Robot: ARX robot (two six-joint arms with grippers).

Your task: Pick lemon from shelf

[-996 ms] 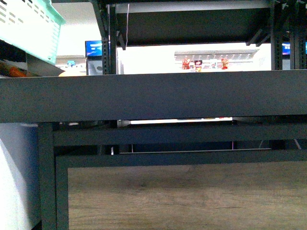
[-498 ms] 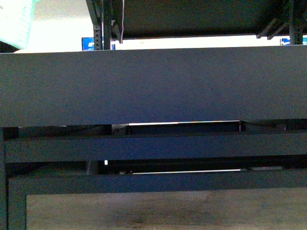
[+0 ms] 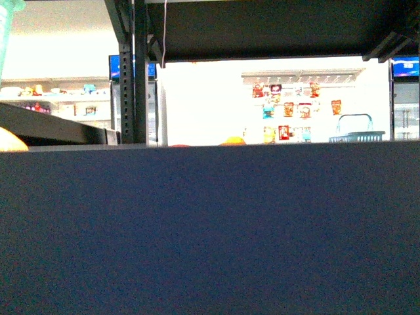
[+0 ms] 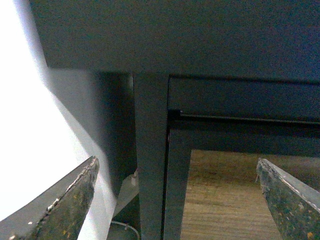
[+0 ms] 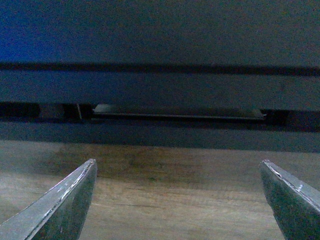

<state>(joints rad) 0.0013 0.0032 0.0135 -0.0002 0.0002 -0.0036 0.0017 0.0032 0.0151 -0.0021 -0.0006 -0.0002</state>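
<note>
The black metal tiered shelf (image 3: 210, 230) fills the front view from 3 through 6 to 9 o'clock with one deep, flat, matte tray edge. A perforated upright post (image 3: 134, 72) rises at 11 o'clock, under the dark underside of the next tier.

Only small caps of fruit show over the rim. There is a pale yellow rounded shape (image 3: 9, 140) at 9 o'clock and an orange dome (image 3: 233, 140) near the centre. Whether the yellow shape is the lemon cannot be told, and its long axis and heading are hidden behind the rim.

Neither arm shows in the front view. The left gripper (image 4: 176, 161) is held low and roughly level, facing a square shelf leg (image 4: 150, 165) below the tray. Its scuffed, chipped dark grey fingers (image 4: 70, 200) are spread wide with nothing between them.

The right gripper (image 5: 177, 162) faces the shelf's horizontal rails (image 5: 160, 87) above a wood-grain surface (image 5: 170, 200). Its jaws are equally wide apart and empty.
</note>
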